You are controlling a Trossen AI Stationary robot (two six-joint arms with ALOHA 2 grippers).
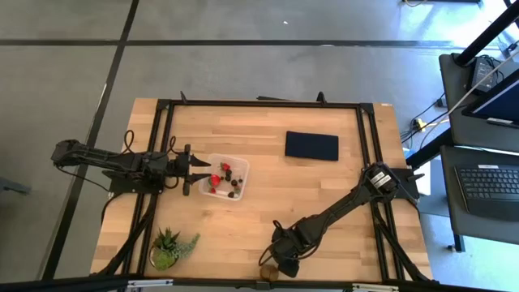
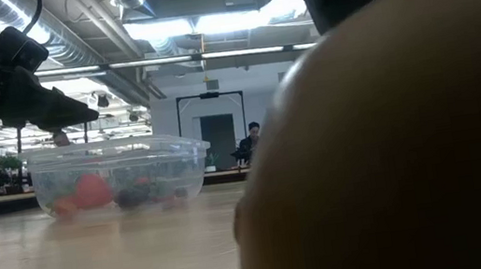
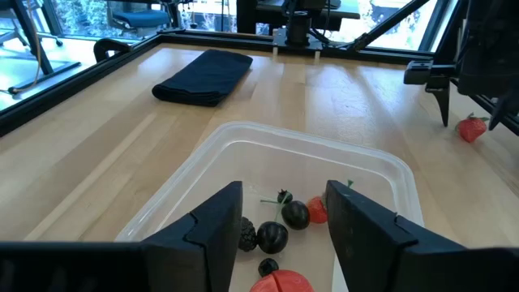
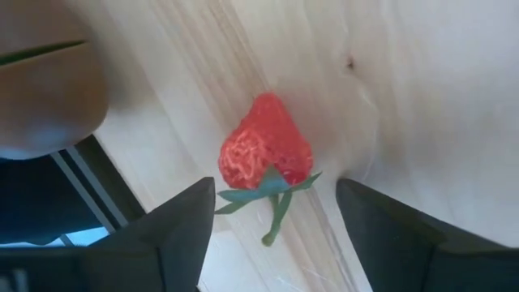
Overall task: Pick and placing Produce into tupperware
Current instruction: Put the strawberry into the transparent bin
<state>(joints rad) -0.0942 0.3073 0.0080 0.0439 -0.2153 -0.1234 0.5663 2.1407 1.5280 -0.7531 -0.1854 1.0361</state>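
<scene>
I see no readable writing or brand anywhere. The bench [image 1: 324, 186] is pale butcher-block wood inside a black metal frame. A flat dark cloth [image 1: 311, 145] lies toward its far edge. The tub [image 1: 242, 172], clear glossy plastic with rounded corners, sits left of centre holding strawberries and small dark berries [image 3: 272, 236]. My left gripper [image 1: 197, 169] hovers at the tub's left wall, fingers partly open and empty. My right gripper [image 4: 272, 223] is at the near edge, fingers parted and empty, straddling a bumpy red strawberry [image 4: 265, 155] lying on the wood. A smooth brown oval kiwi [image 1: 268, 274] rests just beside it.
</scene>
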